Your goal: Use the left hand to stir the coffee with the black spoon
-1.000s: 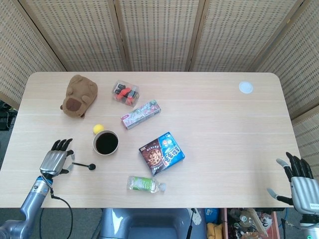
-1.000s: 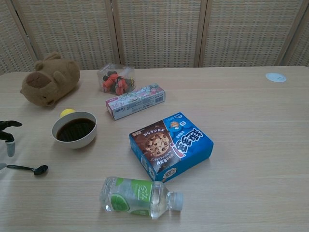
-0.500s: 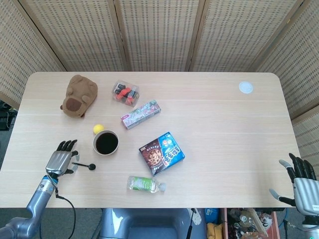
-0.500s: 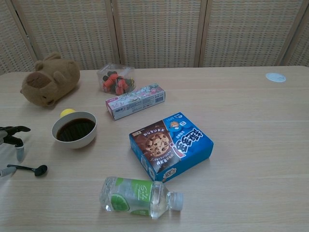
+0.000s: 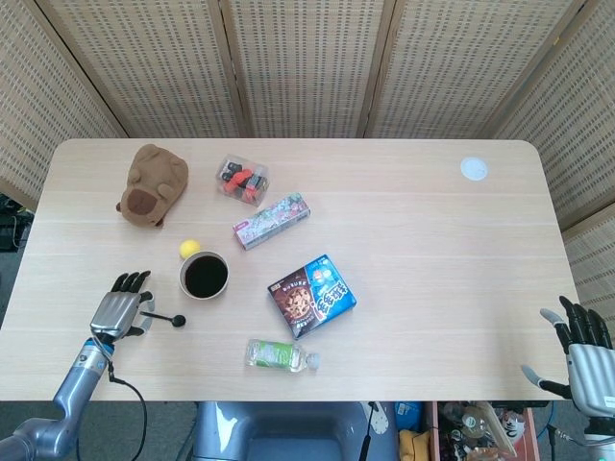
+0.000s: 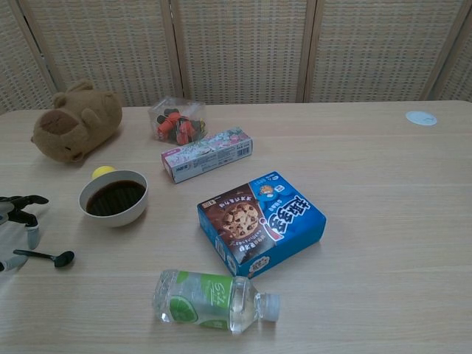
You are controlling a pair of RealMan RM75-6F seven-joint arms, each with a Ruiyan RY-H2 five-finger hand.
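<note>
One second has brought the left hand (image 5: pixel 119 309) a little lower, and it now sits over the handle end of the black spoon (image 5: pixel 165 319). Its fingers look spread, not yet pinching the handle. That spoon lies flat, just near-left of the coffee (image 5: pixel 204 276) bowl. Grasping seems next. Right hand (image 5: pixel 584 357) hangs spread, off the near-right edge.
</note>
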